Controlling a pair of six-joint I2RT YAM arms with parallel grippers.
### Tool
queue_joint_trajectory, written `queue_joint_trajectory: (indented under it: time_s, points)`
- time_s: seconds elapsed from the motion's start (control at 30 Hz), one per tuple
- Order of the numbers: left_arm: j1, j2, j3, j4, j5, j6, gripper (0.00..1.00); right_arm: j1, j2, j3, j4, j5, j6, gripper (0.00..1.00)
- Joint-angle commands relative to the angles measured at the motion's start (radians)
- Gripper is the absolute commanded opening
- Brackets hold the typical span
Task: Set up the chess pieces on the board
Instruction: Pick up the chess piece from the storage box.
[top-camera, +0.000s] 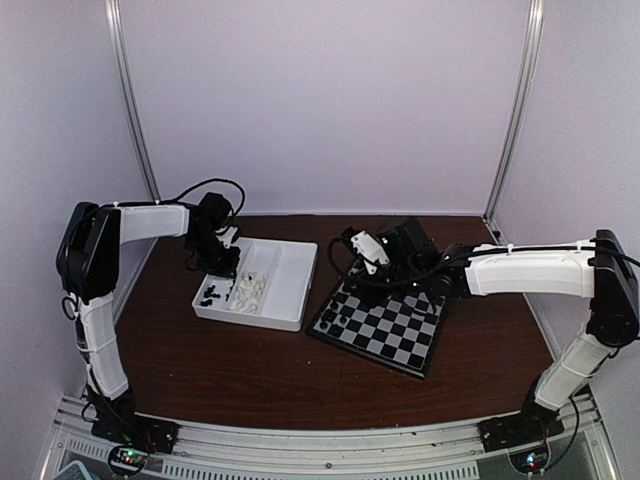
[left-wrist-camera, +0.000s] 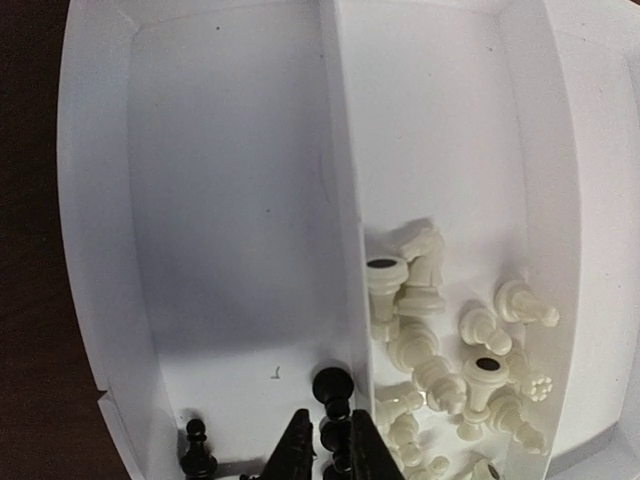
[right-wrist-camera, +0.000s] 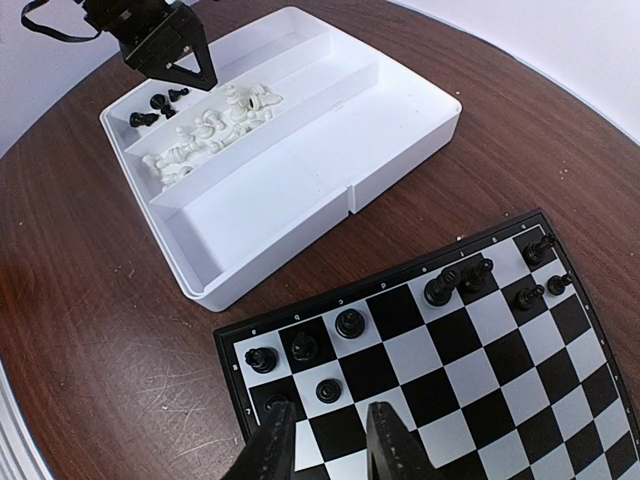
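- I can't make out any readable text, brand, label or number in any of my three views.
- Small pale marks run along the black rim of the board (right-wrist-camera: 470, 400), but they are too tiny and blurred for me to read.

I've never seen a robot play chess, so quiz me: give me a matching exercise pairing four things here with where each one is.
1. small white plastic chessmen
2. flat black-and-grey chessboard
3. left end effector
4. right end effector

A. over the board's edge
B. carries only black pieces
C. heaped in the white divided plastic tray
D. among the tray's black pieces

Pairs: 1-C, 2-B, 3-D, 4-A
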Motion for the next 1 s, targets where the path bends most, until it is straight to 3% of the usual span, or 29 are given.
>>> queue_joint_trajectory:
  time_s: [0.0,0.83,0.97]
  points:
    - [0.003,0.029,0.034,0.015,0.017,0.010,0.15,0.004,-0.008,0.009,-0.007,0.022,-0.010,0.27]
    - [0.003,0.081,0.050,-0.019,0.006,0.017,0.15,0.004,0.005,0.008,-0.006,0.029,-0.007,0.27]
    - [0.003,0.084,0.053,-0.025,0.005,0.018,0.10,0.004,0.004,0.006,-0.004,0.029,-0.005,0.27]
